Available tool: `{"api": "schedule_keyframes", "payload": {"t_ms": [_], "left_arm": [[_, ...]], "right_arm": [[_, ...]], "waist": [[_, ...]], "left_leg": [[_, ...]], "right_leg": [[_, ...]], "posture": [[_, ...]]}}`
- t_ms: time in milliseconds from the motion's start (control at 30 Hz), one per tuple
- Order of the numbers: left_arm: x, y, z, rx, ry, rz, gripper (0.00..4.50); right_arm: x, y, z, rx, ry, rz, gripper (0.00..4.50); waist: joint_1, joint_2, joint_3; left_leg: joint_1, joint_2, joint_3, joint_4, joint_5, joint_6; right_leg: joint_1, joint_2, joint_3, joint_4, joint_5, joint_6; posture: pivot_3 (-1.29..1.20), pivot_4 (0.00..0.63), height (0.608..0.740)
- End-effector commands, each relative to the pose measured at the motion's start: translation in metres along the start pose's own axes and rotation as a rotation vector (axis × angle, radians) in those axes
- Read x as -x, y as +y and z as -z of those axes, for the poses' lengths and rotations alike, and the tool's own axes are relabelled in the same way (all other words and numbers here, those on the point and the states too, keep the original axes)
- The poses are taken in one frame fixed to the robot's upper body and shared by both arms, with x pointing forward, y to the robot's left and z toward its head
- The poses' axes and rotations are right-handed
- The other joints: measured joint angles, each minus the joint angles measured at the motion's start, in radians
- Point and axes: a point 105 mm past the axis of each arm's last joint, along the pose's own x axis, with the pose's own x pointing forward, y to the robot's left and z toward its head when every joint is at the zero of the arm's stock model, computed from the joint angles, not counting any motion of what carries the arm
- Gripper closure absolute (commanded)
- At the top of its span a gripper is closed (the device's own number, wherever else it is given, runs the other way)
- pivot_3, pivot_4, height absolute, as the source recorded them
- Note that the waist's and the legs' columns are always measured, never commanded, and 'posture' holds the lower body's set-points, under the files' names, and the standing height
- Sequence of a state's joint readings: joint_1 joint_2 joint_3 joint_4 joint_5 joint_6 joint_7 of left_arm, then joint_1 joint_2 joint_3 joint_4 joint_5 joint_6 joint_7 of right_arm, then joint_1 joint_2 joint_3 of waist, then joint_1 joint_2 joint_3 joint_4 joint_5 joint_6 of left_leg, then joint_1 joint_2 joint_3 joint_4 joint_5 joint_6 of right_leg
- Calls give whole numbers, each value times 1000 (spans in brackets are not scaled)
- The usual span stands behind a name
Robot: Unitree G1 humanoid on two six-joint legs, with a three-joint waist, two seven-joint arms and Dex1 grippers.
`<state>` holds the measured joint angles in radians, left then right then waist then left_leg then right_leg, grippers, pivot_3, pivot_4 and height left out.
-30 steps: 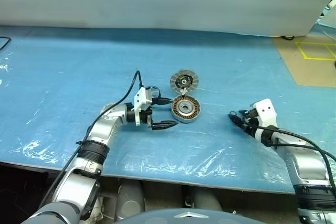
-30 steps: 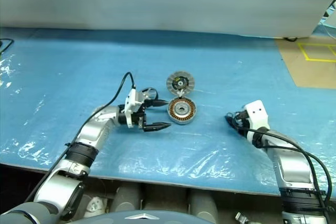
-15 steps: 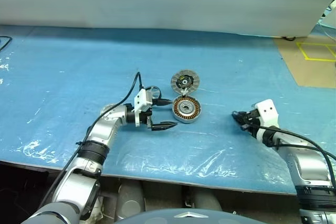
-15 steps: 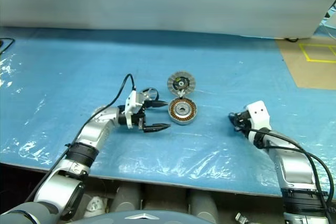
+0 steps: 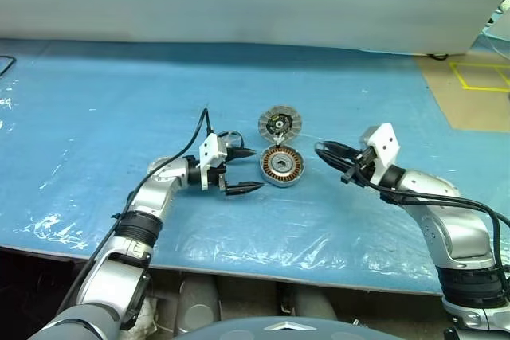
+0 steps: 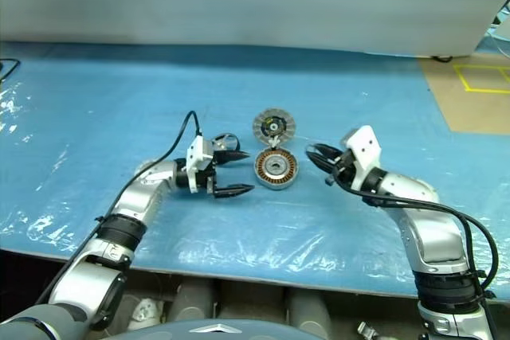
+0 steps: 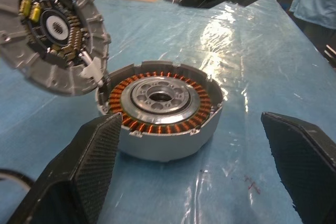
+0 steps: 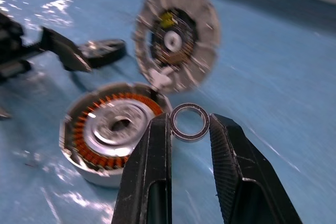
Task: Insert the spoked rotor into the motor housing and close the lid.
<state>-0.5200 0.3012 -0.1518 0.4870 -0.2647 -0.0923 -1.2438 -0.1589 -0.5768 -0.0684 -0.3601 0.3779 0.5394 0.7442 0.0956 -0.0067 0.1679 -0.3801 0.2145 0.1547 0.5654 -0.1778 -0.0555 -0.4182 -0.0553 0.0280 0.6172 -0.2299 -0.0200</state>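
housing [image 7: 163, 111] flat, axis up, lid [image 7: 52, 30] tilted

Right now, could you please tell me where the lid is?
In the left eye view the lid stands tilted open in the middle of the table, just beyond the motor housing and meeting its far rim.

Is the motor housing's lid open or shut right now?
Open: the lid stands tipped up at the motor housing's edge, leaving the copper windings uncovered.
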Motion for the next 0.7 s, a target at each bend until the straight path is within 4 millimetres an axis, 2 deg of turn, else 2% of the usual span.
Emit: {"api": "schedule_keyframes", "payload": {"t_ms": [33, 167, 333, 433, 700], "left_arm": [[2, 9, -15, -55, -30, -23, 0], [3, 11, -17, -61, -30, -33, 0], [5, 11, -20, -70, -32, -43, 0], [6, 10, -20, -72, -31, -49, 0], [7, 6, -17, -62, -25, -56, 0]], "right_arm": [[-8, 15, -12, 58, 9, -93, 3857], [-23, 16, -10, 84, 50, -115, 3857], [-40, 14, 5, 124, 117, -108, 3857], [-46, 16, 17, 141, 155, -112, 3857], [-53, 18, 30, 119, 174, -101, 3857]], "waist": [[2, 0, 0], [-1, 0, 0], [-2, 0, 0], [-2, 0, 0], [-2, 0, 0]], "left_leg": [[0, 0, 0, 0, 0, 0], [0, 0, 0, 0, 0, 0], [0, 0, 0, 0, 0, 0], [-1, 0, 0, 0, 0, 0], [-1, 0, -1, 0, 0, 0]], "right_leg": [[0, 0, 0, 0, 0, 0], [0, 0, 0, 0, 0, 0], [0, 0, 0, 1, 1, 1], [0, 0, 0, 1, 1, 2], [0, 0, -1, 1, 1, 2]], "posture": [[0, 150, 740], [0, 150, 740], [0, 150, 740], [0, 150, 740], [0, 150, 740]]}}
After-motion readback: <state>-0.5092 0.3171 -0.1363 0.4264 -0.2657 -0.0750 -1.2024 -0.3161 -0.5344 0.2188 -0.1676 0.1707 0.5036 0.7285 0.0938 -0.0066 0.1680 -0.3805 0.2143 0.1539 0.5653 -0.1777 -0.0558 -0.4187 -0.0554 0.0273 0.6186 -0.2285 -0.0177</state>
